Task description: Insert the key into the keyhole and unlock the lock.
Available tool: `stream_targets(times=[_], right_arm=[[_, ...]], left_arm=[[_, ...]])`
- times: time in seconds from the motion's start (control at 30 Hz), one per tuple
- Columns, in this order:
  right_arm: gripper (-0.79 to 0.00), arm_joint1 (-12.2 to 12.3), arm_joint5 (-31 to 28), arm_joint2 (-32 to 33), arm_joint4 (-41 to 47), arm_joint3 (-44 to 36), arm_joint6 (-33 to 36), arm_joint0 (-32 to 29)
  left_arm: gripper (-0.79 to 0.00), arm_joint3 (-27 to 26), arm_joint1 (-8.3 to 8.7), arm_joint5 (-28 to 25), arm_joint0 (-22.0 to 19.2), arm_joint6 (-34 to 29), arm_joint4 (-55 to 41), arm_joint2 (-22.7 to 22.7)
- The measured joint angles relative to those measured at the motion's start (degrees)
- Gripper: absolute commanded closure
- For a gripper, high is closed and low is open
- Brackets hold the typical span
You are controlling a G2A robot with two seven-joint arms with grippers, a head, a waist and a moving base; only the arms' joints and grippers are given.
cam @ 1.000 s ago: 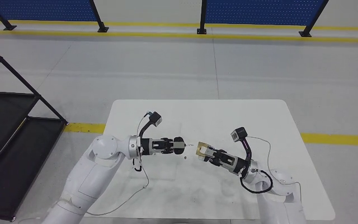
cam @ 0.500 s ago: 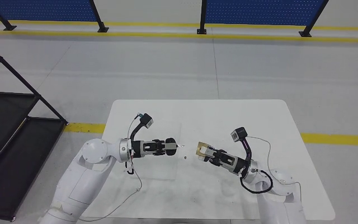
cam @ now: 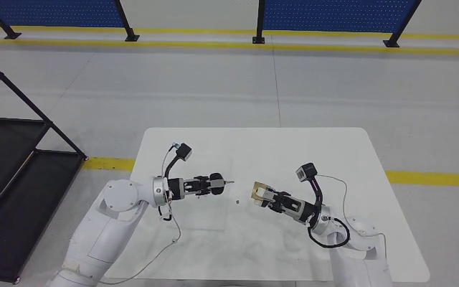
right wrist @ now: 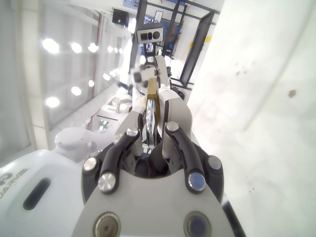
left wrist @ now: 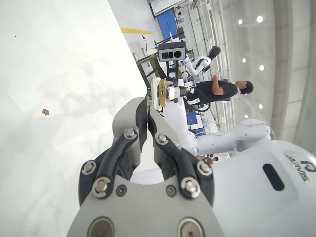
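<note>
Top view: white bench [cam: 323, 151]. Left gripper [cam: 221, 183] sits left of bench centre, pointing to 3 o'clock, fingers pinched on the key [cam: 227, 183]. Key tip pokes out toward the other arm. Right gripper [cam: 262, 194] comes in from approx 4 o'clock and points to 10 o'clock, clamped on the brass lock [cam: 257, 190]. Lock is at 3–4 o'clock from the key tip, near it but w/ a clear gap, so key isn't in the keyhole. Both are held up off the bench. Small dark speck [cam: 237, 202] lies on the bench between the two grippers, toward 6 o'clock. Black rack [cam: 29, 172] stands on the floor at 9 o'clock, well apart from the bench.

Left wrist view: left gripper [left wrist: 148, 114] has its black pads pressed together. Key is edge-on between them and hard to make out. Lock [left wrist: 162, 96] is straight ahead, farther off, w/ its brass end face turned toward this gripper and held in the right gripper's white fingers. Speck [left wrist: 45, 111] is on the bench off to one side.

Right wrist view: right gripper [right wrist: 154, 109] is closed on the lock [right wrist: 152, 89]. Chrome shackle runs back between the fingers and the brass body sticks out ahead. Left gripper [right wrist: 148, 73] is beyond it, roughly in line w/ the lock body. Whether the two touch I can't tell from here. Speck [right wrist: 292, 93] is on the bench.
</note>
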Motion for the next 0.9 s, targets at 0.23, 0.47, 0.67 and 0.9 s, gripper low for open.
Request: stream_targets(times=[0.23, 0.47, 0.67, 0.9], right_arm=[[0.0, 0.66, 0.9, -1.32, 0.06, -0.62, 1.65, 0.49], [0.0, 2.14, 4.05, -1.92, 2.36, -0.58, 10.16, 2.16], [0.0, 3.19, 5.92, -2.86, 4.81, -0.12, 14.34, 2.98], [0.0, 4.32, 7.82, -4.2, 7.13, -0.84, 16.85, 3.19]], left_arm=[[0.0, -0.3, 0.32, -1.22, 0.88, -1.12, -1.11, -0.87], [0.0, -0.39, 0.67, -3.62, 1.88, -5.22, -4.81, -1.41], [0.0, -0.14, 0.95, -5.11, 2.71, -8.74, -8.14, -1.61], [0.0, -0.06, 1.3, -6.85, 3.61, -12.44, -11.21, -2.0]])
